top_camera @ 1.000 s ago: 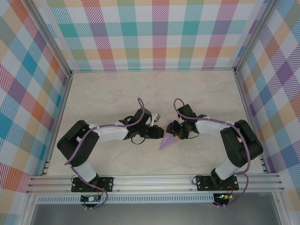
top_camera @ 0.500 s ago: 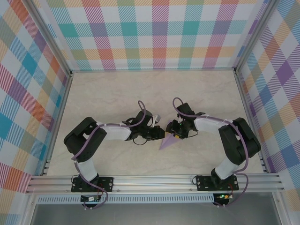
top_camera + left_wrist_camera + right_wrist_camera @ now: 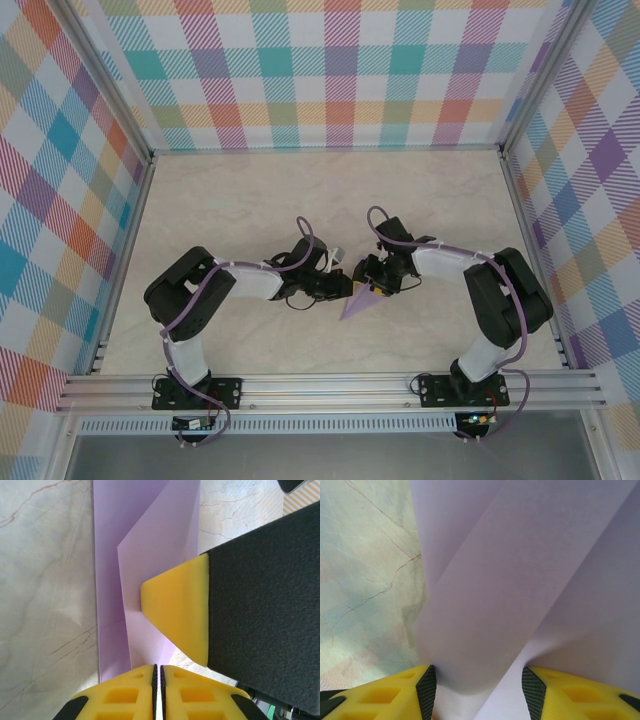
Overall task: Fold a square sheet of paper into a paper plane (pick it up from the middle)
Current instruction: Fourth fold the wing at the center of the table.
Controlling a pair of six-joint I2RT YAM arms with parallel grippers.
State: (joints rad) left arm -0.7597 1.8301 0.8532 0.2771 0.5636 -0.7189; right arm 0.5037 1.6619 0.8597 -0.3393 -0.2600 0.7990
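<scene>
The surface (image 3: pixel 250 200) is a pale, marble-patterned board with thin brown veins. Panels (image 3: pixel 330 70) printed in a multicolour plaid enclose it at the back and on both sides. An aluminium rail (image 3: pixel 330 385) runs along the near edge, with the bases of the left arm (image 3: pixel 185 298) and the right arm (image 3: pixel 510 295) mounted at it. Purple cables (image 3: pixel 300 228) loop over each arm.

The paper sheet (image 3: pixel 357 303) lies near the centre of the surface, slightly towards the near edge, between the two wrists. It is lavender and partly folded. From above it reads as a triangle whose tip points towards the near left. In the wrist views, one flap stands raised above the layer that lies flat on the surface.

The left claw (image 3: pixel 156 670) is closed down to a hairline slit between its yellow fingers (image 3: pixel 125 697). The raised flap runs down to the fingertips. Whether its edge is pinched in the slit cannot be determined. The right claw (image 3: pixel 477 687) is roughly half open, with its fingers (image 3: pixel 395 695) standing either side of a raised fold and not clamped on it. In the left wrist view, one finger pad (image 3: pixel 175 615) of the right claw rests against the flap.

From above, both claws cover the far end of the sheet, so its full outline is hidden. The right wrist view cuts the paper off at the top and right edges. The fingers in both wrist views are cut off at the lower edge.
</scene>
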